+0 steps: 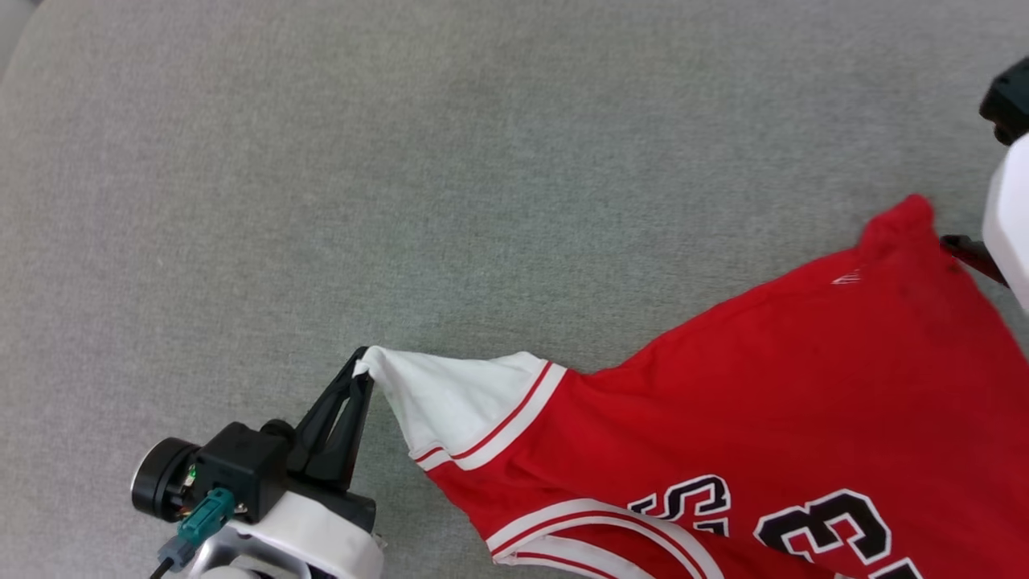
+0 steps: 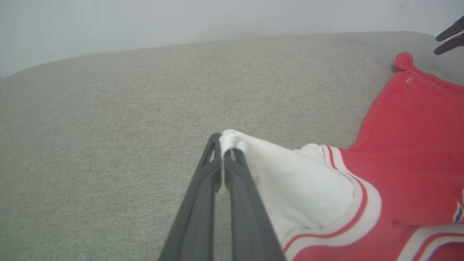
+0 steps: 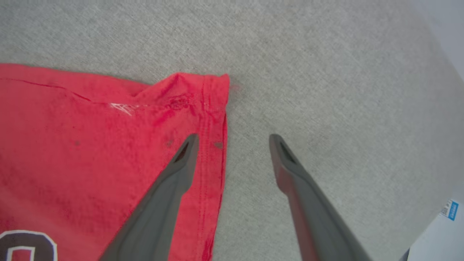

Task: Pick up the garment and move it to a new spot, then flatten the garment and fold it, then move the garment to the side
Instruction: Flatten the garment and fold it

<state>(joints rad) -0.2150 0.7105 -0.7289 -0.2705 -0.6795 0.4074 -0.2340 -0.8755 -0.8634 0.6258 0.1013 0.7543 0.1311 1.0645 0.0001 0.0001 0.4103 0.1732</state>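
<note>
Grey fabric surface (image 1: pixel 402 161) stretches wide. The garment (image 1: pixel 804 386) lies lower right, print up. Lower left, the left gripper (image 1: pixel 362 362) pinches its white sleeve (image 1: pixel 458 402) tip. The right gripper (image 3: pixel 233 139) stands spread astride the red hem.

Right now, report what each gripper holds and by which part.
The left gripper pinches the red jersey by the tip of its white sleeve. The right gripper is open, holding nothing, poised at the jersey's red corner.
</note>
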